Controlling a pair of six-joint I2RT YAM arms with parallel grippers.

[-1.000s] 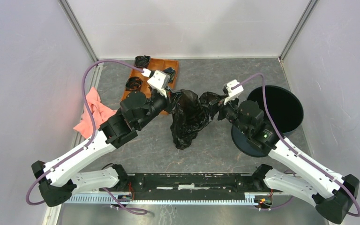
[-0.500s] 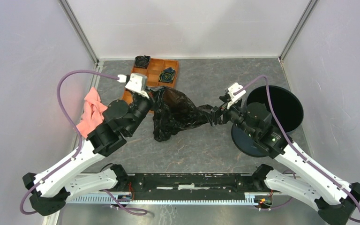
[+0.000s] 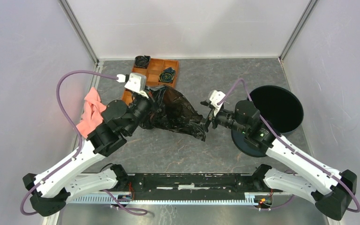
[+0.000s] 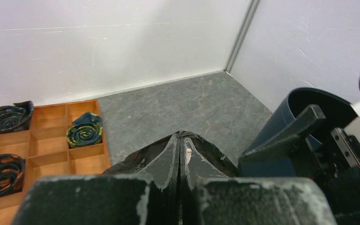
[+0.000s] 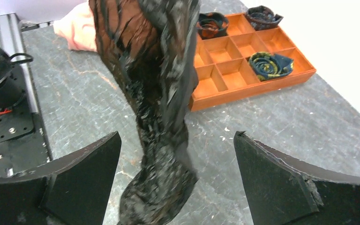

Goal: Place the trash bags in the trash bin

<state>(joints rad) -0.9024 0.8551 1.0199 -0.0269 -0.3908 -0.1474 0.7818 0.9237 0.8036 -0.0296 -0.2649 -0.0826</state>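
Top external: left fingers (image 3: 150, 101) clamped on the trash bag (image 3: 176, 112), which hangs above the counter (image 3: 168, 150) well short of the trash bin (image 3: 302, 112); right fingers (image 3: 204, 123) wide apart, straddling its loose end. Film looks light, limp and slippery, so we'd pinch a bunched fold.

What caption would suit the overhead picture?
Left claw pinches the black trash bag while the open right claw faces its loose end.

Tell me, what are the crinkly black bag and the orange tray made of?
The black bag looks like thin plastic film: it is shiny, wrinkled all over, and light glows brownish through it. The orange tray looks like wood, matte with thin dividers, though it could be coloured plastic.
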